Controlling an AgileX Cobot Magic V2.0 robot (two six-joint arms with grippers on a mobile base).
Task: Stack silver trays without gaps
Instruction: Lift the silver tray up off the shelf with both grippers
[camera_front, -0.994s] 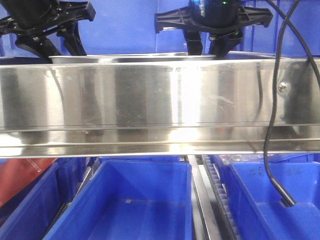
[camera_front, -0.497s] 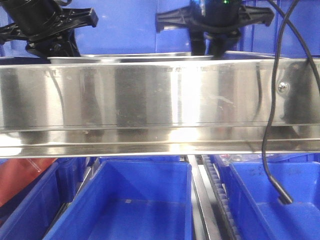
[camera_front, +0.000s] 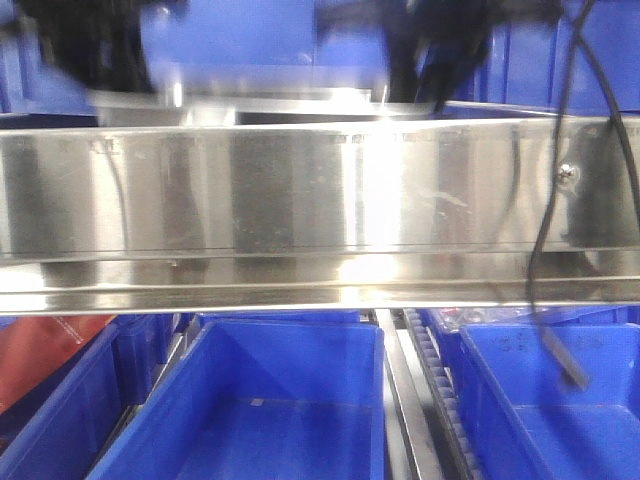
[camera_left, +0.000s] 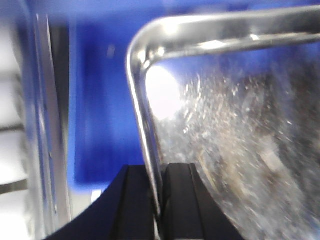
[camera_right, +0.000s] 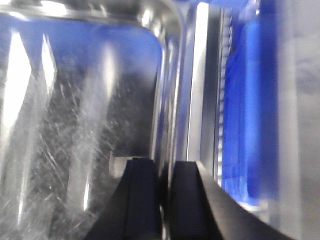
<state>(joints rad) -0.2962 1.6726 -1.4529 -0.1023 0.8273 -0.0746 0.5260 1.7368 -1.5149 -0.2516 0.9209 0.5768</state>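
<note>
Behind shelf rail (camera_front: 300, 190), L claw (camera_left: 159, 190) & R claw (camera_right: 166, 185) both pinch silver tray (camera_left: 240, 150) rim.

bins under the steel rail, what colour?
The bins are plain blue, with no pattern. This shows best in the exterior front-facing view.

You have 1 silver tray (camera_front: 280, 105), blurred, roughly level just above and behind the steel rail (camera_front: 300, 190). Its shallow floor is shiny and scratched, its thin rim (camera_left: 145, 100) round-cornered.
</note>
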